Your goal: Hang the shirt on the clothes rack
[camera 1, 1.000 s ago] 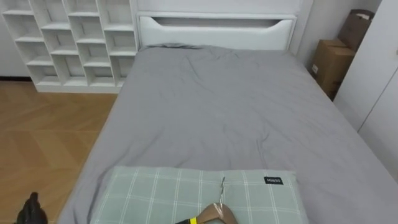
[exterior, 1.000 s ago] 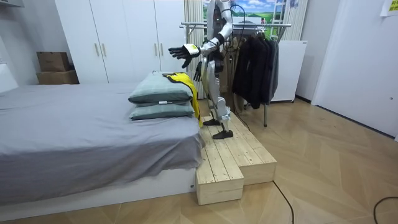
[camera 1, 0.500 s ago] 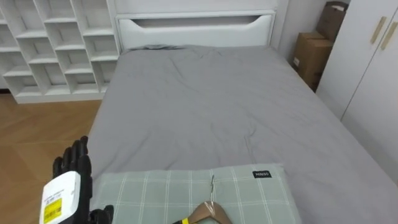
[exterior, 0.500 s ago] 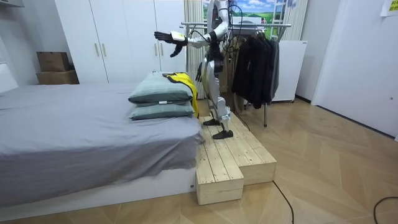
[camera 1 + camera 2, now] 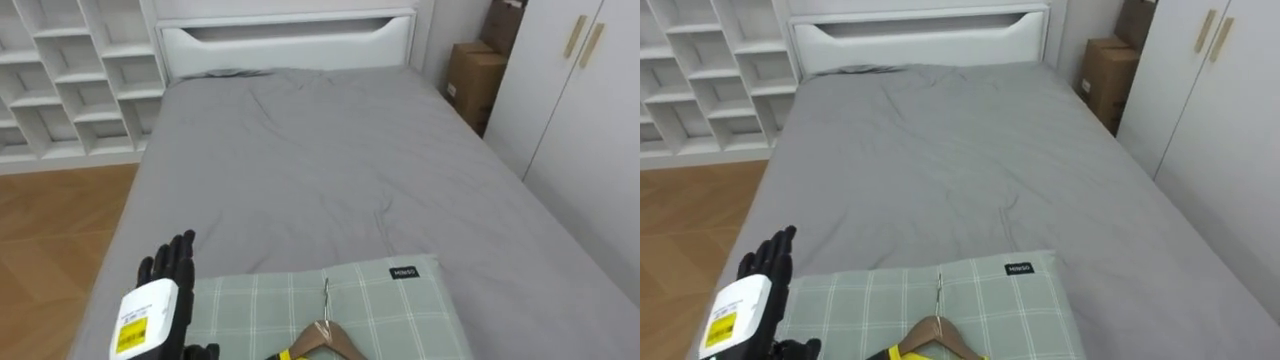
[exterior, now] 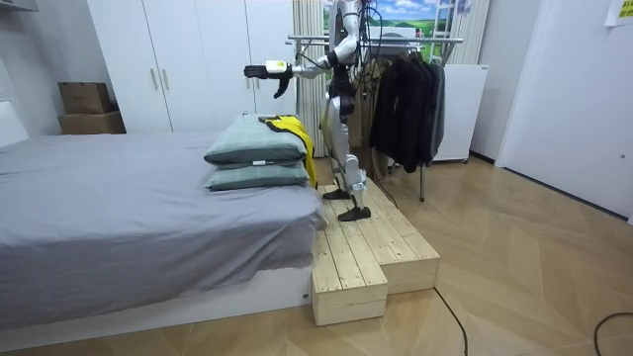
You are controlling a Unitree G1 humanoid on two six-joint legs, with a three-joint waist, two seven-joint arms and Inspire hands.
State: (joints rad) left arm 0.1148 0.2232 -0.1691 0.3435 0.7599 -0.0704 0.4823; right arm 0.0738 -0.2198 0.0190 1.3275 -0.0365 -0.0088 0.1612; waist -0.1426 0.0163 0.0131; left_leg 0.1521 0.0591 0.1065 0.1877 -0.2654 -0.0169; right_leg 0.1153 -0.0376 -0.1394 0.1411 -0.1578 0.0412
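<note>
**Left eye view.** My left hand (image 5: 168,278), fingers straight and spread and holding nothing, hovers over the left corner of the green checked pillow (image 5: 400,310). Beyond the pillow the grey bed (image 5: 320,170) runs bare to the white headboard (image 5: 290,40). Its left edge drops to open wood floor (image 5: 50,230). The pillow carries a small dark label (image 5: 403,271) whose print is too small to read. The wooden hanger (image 5: 322,337) lies on the pillow's near edge with its metal hook pointing up the bed, and the yellow garment (image 5: 288,353) is on it.

**Room view.** I stand on a wooden platform (image 6: 371,247) at the bed's pillow end, with a rack of dark clothes (image 6: 406,99) behind me. My right hand (image 6: 320,111) hangs by my hip; I cannot tell whether it is spread or closed. The garment drapes over the end of the stacked pillows.

**Right eye view.** Wardrobe doors (image 5: 1200,110) and a cardboard box (image 5: 1105,70) bound the bed's right side closely.
</note>
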